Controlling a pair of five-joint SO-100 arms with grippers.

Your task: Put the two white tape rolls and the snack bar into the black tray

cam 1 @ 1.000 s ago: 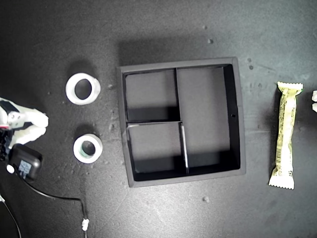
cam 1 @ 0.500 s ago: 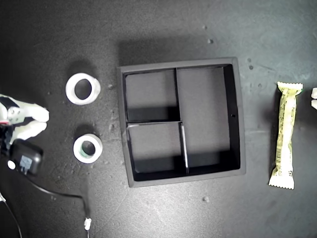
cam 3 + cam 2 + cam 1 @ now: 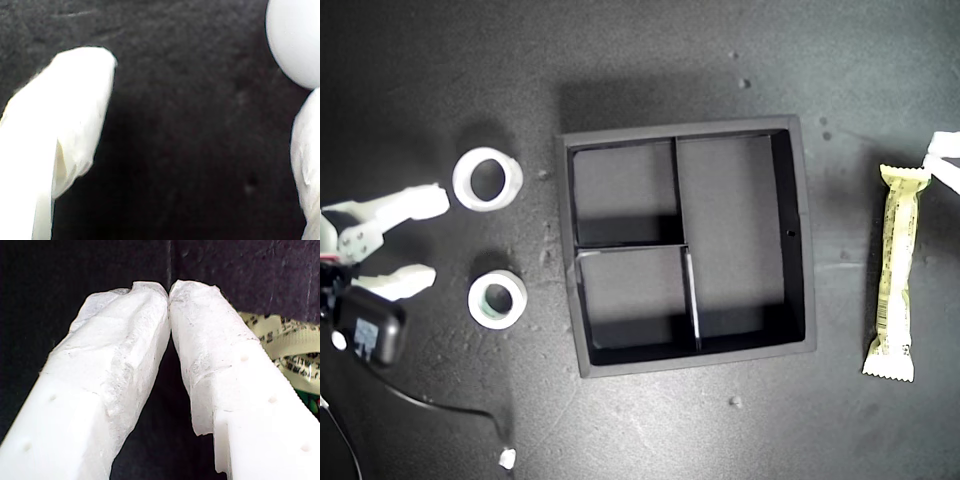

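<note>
The black tray [image 3: 680,130] sits mid-table with nothing in its compartments. Two white tape rolls lie off its side on the exterior view's left: a wide-holed one [image 3: 463,181] and one with a greenish core [image 3: 478,300]. My second gripper [image 3: 432,238] is open just beside them, level with the gap between the two; its wrist view shows spread fingers [image 3: 75,100] and a roll's edge [image 3: 295,40]. The snack bar [image 3: 897,272] lies on the exterior view's right. My first gripper [image 3: 940,160] is shut on nothing, tips touching [image 3: 169,290], beside the bar's far end [image 3: 290,340].
A black camera module [image 3: 370,330] with a thin cable [image 3: 440,402] rides behind my second gripper at the exterior view's lower left. Small crumbs dot the dark tabletop [image 3: 735,402].
My second gripper has opened and advanced toward the two tape rolls. My first gripper has come further into the exterior view, up to the snack bar's far end.
</note>
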